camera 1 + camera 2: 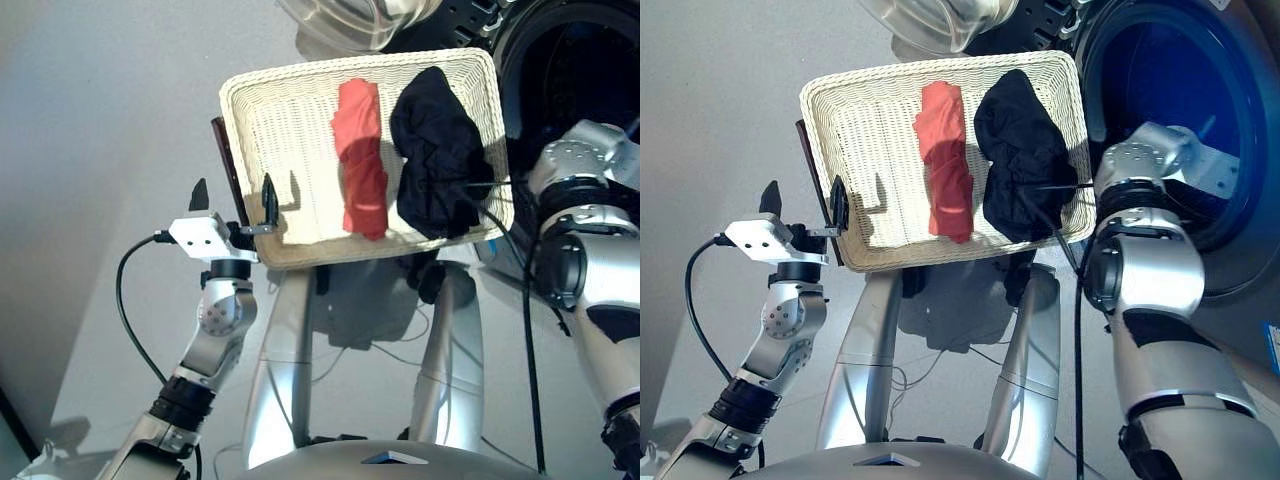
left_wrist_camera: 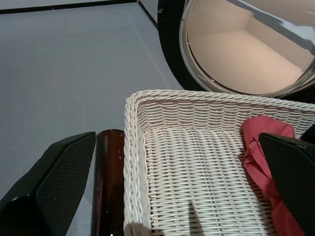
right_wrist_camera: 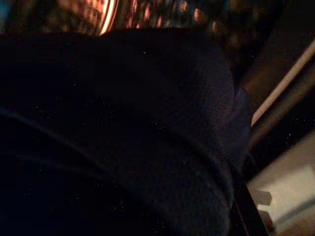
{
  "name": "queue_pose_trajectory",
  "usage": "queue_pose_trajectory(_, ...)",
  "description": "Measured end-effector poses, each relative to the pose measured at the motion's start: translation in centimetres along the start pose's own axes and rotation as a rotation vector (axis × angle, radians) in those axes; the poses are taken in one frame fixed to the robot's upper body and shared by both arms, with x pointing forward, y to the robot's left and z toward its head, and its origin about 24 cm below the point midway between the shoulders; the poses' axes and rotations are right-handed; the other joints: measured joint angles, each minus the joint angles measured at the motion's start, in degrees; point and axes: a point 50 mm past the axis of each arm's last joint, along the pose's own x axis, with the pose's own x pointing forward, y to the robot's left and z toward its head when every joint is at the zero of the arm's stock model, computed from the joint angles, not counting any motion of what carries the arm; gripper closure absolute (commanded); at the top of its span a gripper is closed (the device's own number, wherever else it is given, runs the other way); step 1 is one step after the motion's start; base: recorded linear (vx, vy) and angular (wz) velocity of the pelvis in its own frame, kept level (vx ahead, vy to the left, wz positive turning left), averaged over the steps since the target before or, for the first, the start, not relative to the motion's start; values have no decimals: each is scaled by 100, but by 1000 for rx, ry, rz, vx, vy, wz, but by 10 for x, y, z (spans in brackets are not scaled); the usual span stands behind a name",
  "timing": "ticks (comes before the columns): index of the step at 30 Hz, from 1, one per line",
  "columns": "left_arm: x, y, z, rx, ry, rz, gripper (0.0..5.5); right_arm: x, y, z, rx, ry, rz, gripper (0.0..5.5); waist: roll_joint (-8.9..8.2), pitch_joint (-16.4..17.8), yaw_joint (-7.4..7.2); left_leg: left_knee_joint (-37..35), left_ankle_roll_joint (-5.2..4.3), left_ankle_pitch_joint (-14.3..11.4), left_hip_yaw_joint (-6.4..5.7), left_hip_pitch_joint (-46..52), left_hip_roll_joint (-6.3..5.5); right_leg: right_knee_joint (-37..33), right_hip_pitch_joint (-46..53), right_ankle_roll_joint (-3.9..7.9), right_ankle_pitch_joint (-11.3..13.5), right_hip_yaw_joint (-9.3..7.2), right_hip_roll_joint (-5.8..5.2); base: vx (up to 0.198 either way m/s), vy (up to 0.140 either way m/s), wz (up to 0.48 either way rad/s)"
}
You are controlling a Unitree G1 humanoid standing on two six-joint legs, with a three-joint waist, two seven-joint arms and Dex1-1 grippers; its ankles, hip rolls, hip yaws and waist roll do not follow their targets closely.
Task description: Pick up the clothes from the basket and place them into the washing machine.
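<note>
The cream wicker basket [image 1: 300, 120] sits in front of me, holding a red-orange garment [image 1: 361, 160] in the middle and a black garment [image 1: 437, 160] on its right side. My left gripper [image 1: 234, 203] is open at the basket's near left corner, its fingers [image 2: 59, 182] straddling the rim with nothing between them. My right arm [image 1: 1145, 170] reaches into the round porthole of the washing machine [image 1: 1240, 260], and the gripper itself is hidden there. Dark navy cloth [image 3: 123, 137] fills the right wrist view.
The machine's glass door [image 1: 340, 20] hangs open beyond the basket's far edge. A dark brown bar [image 2: 109, 182] runs along the basket's left side. A black cable [image 1: 527, 330] from my right arm crosses the basket's right corner. Grey floor [image 1: 90, 120] lies to the left.
</note>
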Motion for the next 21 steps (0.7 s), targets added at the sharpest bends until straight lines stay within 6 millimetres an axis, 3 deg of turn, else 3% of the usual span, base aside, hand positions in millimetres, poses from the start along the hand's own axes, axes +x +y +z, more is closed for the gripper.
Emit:
queue_pose_trajectory(4, 0, -1, 3, -11, -8, -5, 0, 9, 3, 19, 46, -41, -46, 550, 37, -21, 5, 10, -1, -1, -10, -3, -33, 51, -8, 32, -61, -1, -38, 0, 0, 0)
queue_pose_trajectory(16, 2, 4, 8, -13, -16, -9, 0, 11, 6, 25, 113, -41, -105, 550, 55, -32, -31, 80, 28, -26, -61, -92, -71, 59, -34, 57, -78, -2, -32, 0, 0, 0)
queue_pose_trajectory(17, 2, 4, 9, -16, -17, -11, 0, 10, 6, 25, 110, -42, -99, 349, 55, -32, -36, 95, 30, -28, -62, -106, -71, 64, -42, 57, -77, -1, -31, 0, 0, 0)
queue_pose_trajectory(18, 2, 3, 9, -16, -17, -12, 0, 10, 6, 24, 98, -42, -90, 0, 54, -32, -37, 108, 32, -28, -65, -116, -71, 64, -47, 59, -77, 1, -27, 0, 0, 0)
queue_pose_trajectory(21, 2, 3, 9, -18, -19, -13, 0, 10, 7, 23, 83, -43, -75, 0, 54, -32, -42, 120, 34, -28, -70, -122, -71, 67, -47, 65, -80, 4, -19, 0, 0, 0)
